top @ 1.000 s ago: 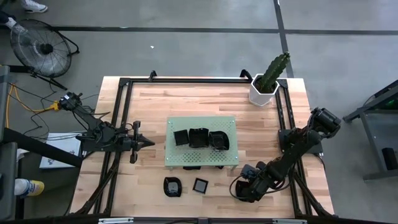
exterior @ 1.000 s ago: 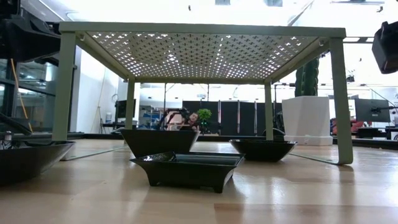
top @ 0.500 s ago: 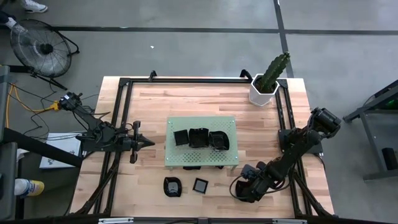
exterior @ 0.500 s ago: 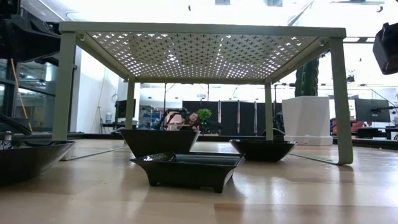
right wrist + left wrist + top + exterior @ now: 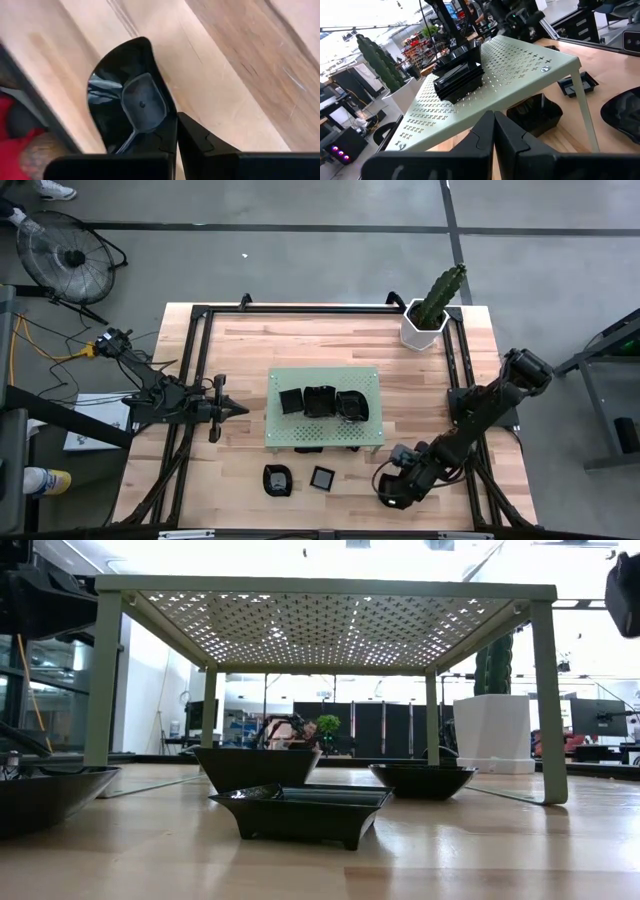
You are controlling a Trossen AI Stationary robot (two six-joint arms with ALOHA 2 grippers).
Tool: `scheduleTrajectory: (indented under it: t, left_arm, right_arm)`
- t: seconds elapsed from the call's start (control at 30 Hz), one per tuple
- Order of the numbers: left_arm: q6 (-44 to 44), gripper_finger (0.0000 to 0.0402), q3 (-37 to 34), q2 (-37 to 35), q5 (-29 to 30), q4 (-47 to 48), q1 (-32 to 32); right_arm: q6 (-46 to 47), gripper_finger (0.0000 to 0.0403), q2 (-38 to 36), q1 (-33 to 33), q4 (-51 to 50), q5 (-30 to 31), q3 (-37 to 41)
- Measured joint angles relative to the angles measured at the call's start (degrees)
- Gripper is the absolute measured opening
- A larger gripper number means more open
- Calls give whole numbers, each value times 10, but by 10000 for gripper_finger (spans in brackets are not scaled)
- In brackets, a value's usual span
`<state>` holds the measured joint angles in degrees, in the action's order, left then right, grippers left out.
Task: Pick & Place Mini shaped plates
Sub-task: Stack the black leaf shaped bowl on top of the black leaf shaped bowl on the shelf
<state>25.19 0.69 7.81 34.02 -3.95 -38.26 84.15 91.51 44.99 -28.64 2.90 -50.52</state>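
Observation:
A green perforated board [image 5: 325, 380] stands on legs mid-table with three stacks of mini shaped plates [image 5: 320, 402] on top, glossy black. More black plates rest beneath it [image 5: 300, 810] and in front of it [image 5: 277, 480], [image 5: 323, 477]. My right gripper [image 5: 390, 490] is near the front right edge, shut on a black curved-edge plate [image 5: 125, 100]. My left gripper [image 5: 238, 410] waits shut, left of the board, pointing at it. My right gripper pinches the plate's rim [image 5: 171, 116] between its two fingers, one finger [image 5: 162, 137] over the plate's hollow and the other [image 5: 195, 142] outside the wall. The fingers come from above, slanting down. Whether the plate is clear of the table, I cannot tell.
A white hexagonal pot with a cactus [image 5: 422, 328] stands at the far right corner. Black frame rails [image 5: 195, 360] run along the table's sides and back. Bare wood lies between the board and the right rail [image 5: 420, 400].
My right arm has shifted slightly: its wrist has gone a little toward the table's near edge, and in the low view its dark part at the upper right has risen. The plates on and under the board have kept still.

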Motion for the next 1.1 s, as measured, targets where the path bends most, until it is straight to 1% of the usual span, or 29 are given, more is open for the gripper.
scheduleTrajectory:
  t: [0.4,0.63,0.73,0.93,1.1]
  left_arm:
    - [-2,1,0,0,0,0,0]
    - [-2,1,0,0,0,0,0]
    - [-2,1,0,0,0,0,0]
    - [-1,1,0,0,1,0,0]
    - [-1,1,0,0,3,0,0]
  right_arm:
    - [24,1,-131,0,1,45,0]
    - [10,0,-203,0,1,131,0]
    - [-11,0,-228,-9,1,143,0]
    - [-86,0,-261,-67,0,110,0]
    - [-164,0,-275,-144,-3,34,0]
